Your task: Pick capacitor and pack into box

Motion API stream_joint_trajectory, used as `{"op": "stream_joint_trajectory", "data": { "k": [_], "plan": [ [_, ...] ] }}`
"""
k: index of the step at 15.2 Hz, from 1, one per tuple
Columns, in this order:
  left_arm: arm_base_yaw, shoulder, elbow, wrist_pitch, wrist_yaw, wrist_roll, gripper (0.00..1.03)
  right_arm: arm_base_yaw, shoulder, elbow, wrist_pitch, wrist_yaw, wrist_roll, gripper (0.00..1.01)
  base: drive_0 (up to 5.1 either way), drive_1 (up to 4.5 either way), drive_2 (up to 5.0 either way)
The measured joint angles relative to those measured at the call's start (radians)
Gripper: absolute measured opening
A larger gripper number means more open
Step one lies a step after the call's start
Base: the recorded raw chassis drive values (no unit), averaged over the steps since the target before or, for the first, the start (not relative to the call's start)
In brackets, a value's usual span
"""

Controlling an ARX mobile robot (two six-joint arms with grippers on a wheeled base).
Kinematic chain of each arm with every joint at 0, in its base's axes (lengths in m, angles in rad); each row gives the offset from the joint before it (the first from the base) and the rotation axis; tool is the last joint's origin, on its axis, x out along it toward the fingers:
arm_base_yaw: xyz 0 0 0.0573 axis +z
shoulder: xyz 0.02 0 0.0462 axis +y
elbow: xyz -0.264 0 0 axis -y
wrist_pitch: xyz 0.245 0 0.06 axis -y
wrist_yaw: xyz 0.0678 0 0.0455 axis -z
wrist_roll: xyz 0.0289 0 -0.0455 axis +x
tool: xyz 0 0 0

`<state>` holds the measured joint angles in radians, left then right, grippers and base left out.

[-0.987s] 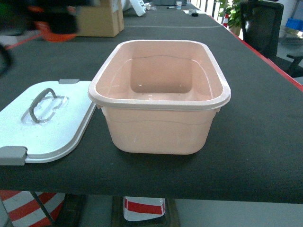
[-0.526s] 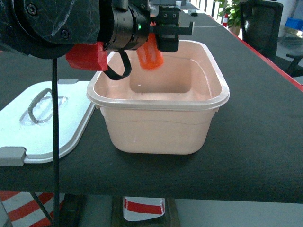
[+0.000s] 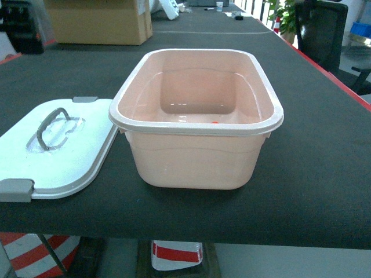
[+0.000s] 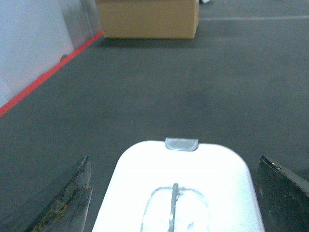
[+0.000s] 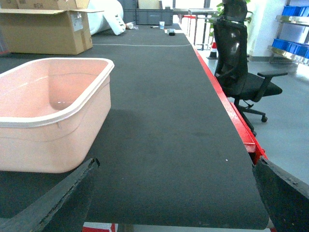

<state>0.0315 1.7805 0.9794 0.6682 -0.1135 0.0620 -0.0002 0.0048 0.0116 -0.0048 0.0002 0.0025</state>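
We see only a sliver of orange capacitor [image 3: 214,122] behind the near rim of the box [image 3: 196,128], resting inside on its floor. Both the left gripper [image 4: 174,203] and right gripper [image 5: 176,203] have fingers spread wide and empty, their tips in view; the left hangs over the white lid [image 4: 193,164].

The table [image 3: 324,174] in front of me is a long dark surface with a fine ribbed mat and a red edge along its right side, running from the bottom of the head frame to the top. At centre frame the peach-pink box [image 3: 194,159] stands upright on the mat, open-topped. Its white lid [image 3: 58,153] lies flat on the mat at lower left, handle up, just beside the box and short of the near table edge. A brown cardboard carton [image 3: 95,23] rests on the table at upper left, well apart from the box. Small items at the far end, top centre, are too small to identify.
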Motion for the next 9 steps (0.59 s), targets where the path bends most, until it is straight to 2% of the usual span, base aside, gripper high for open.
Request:
{"op": "stream_joint_trajectory", "data": {
  "k": [3,5,7,9],
  "plan": [
    [0.058,0.145,0.000,0.004,0.067,0.024,0.98,0.000,0.000,0.000,0.000,0.000,0.000,0.98,0.0,0.00,0.0],
    [0.064,0.253,0.023,-0.008,0.098,0.053,0.98,0.000,0.000,0.000,0.000,0.000,0.000,0.98,0.0,0.00,0.0],
    [0.067,0.335,0.060,-0.012,0.103,0.072,0.98,0.000,0.000,0.000,0.000,0.000,0.000,0.98,0.0,0.00,0.0],
    [0.067,0.386,0.105,-0.047,0.115,0.068,0.98,0.000,0.000,0.000,0.000,0.000,0.000,0.98,0.0,0.00,0.0]
  ]
}}
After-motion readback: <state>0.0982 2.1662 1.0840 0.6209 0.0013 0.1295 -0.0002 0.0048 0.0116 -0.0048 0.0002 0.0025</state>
